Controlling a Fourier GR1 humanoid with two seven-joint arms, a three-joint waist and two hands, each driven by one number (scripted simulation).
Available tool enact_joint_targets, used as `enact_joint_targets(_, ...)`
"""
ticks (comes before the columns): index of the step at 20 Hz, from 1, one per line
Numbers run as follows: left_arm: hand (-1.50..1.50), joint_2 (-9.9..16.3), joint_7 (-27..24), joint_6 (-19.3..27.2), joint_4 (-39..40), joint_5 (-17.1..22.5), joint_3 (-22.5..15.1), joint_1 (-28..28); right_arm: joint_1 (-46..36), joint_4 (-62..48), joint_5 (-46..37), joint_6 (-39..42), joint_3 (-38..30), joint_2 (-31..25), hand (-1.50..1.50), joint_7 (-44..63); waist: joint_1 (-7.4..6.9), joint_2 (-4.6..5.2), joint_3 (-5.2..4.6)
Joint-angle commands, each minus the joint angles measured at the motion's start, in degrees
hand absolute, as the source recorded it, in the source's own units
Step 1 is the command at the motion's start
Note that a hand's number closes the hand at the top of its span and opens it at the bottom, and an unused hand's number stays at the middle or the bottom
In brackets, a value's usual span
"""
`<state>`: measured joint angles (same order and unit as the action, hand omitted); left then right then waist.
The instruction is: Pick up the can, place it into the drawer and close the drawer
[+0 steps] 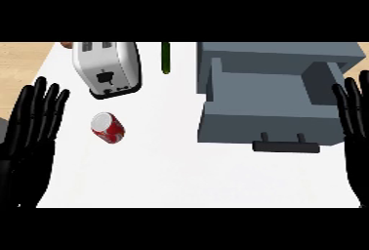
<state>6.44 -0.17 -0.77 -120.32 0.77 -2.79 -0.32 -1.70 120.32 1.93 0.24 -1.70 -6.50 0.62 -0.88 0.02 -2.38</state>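
Two black hands are seen nearest the viewer, one at each side of a white counter [187, 171]. At the view's left edge, the left hand [27, 132] is held open with its fingers straight and pointing up the frame; nothing is held in it. At the right edge, the right hand [355, 122] is likewise shown open with straight fingers and nothing in its hold, partly cut off by the frame.

A red and white can [108, 127] is pictured standing upright on the counter, just beside the left hand's fingers but not touched by them. Above it, a silver toaster [108, 68] is seen near the counter's far left part, and a slim dark green object [166, 57] is shown lying beside the toaster, between it and the grey drawer unit [281, 53]; what it is cannot be told.

On the right half of the counter, the grey drawer [267, 105] is shown pulled out, its inside open to view, with a dark handle [286, 145] at its front. The can is well apart from the drawer, on the opposite side of the counter. Light wood flooring [25, 58] is visible past the counter's upper left corner.
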Motion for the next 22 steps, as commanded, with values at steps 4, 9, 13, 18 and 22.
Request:
enact_joint_targets(4,-1.50,-0.4,-0.3,-0.4,7.2,1.1,0.8,-9.8,-0.3,-2.8,-1.1,0.8,-0.7,-0.3,-1.50,-3.7,1.43,0.11,2.40)
enact_joint_targets(9,-1.50,-0.2,13.0,2.8,10.3,-1.8,0.4,-3.3,3.3,-4.4,-3.8,-3.9,1.3,2.1,-1.50,10.4,0.96,0.06,2.40)
enact_joint_targets(13,-1.50,0.5,16.5,2.9,9.0,-2.8,0.8,-3.9,6.9,1.6,1.2,-0.6,-3.1,-1.4,-1.50,14.8,1.12,-0.12,2.38)
enact_joint_targets(18,-1.50,-1.4,19.1,4.2,10.0,-4.9,-0.3,-7.0,10.4,1.7,1.3,0.4,-3.9,0.1,-1.50,11.4,1.12,-0.05,2.38)
enact_joint_targets(22,-1.50,-0.4,19.7,2.3,4.1,-0.3,3.1,-0.6,13.0,2.5,3.2,3.2,-5.3,-1.1,-1.50,10.3,0.94,-0.10,2.38)
